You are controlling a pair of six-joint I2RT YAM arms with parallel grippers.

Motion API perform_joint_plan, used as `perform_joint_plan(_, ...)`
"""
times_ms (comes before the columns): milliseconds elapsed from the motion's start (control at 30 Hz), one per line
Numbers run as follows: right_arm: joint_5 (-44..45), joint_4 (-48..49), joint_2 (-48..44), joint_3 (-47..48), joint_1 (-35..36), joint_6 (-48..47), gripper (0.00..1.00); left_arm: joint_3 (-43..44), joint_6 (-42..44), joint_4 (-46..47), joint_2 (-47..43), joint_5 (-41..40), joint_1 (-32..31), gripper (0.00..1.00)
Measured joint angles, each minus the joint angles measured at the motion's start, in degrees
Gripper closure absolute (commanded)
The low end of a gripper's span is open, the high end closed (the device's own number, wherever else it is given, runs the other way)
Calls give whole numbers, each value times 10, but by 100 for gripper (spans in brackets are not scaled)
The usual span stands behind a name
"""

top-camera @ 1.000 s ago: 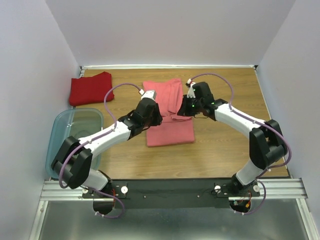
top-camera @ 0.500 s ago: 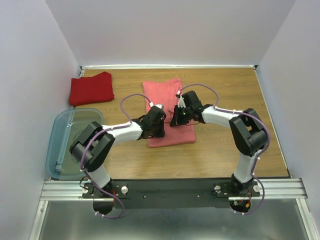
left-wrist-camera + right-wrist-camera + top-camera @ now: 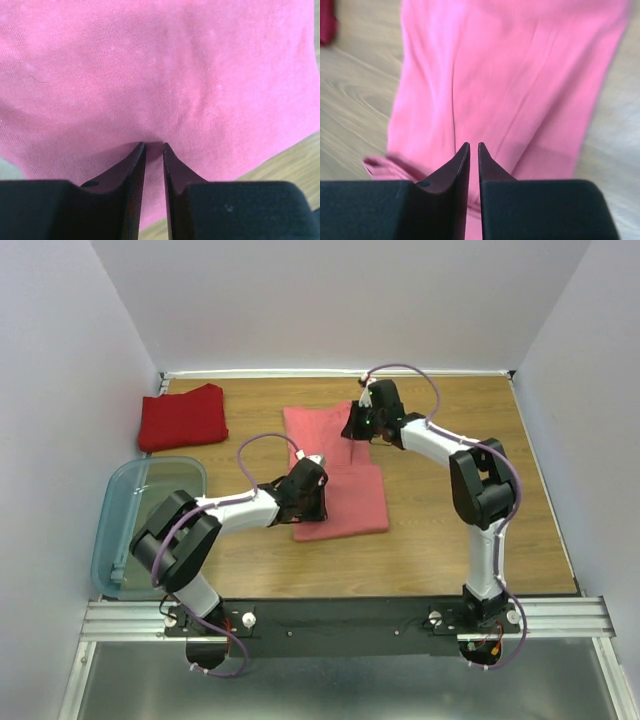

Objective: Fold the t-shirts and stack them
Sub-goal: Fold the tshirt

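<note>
Right end effector point(image 3: 352, 432) shifted farther along salmon-pink shirt point(image 3: 345, 502).

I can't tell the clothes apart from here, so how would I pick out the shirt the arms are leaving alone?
Look at the far left corner of the wooden table, beyond the clear bluish bin. The folded shirt lying there is deep red, clearly darker than the salmon-pink shirt spread out mid-table.

Pink shirt point(image 3: 345, 505) centre, red shirt point(image 3: 183, 417) far-left
</note>
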Motion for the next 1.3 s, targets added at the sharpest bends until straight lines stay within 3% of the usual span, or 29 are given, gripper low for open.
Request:
perform_joint_plan(133,-4,17,-51,-20,-10,-4,82,-40,-4,-17,-49,0,-2,60)
perform_joint_plan(367,-124,67,-229,-257,-42,42,78,-87,-35,-33,-178,-9,6,55)
perform_joint_plan(567,-264,138,-301,-441,-59,104,74,-136,-62,17,-241,8,59,66)
perform_joint_plan(767,-366,249,-301,-587,-56,178,74,-195,-83,54,-199,61,99,73)
perform_joint_plan(1000,-416,314,-214,-633,-92,212,74,-233,-103,100,-192,101,139,75)
perform_joint_plan(1300,-416,294,-294,-608,-117,216,73,-235,-94,52,-272,77,177,68)
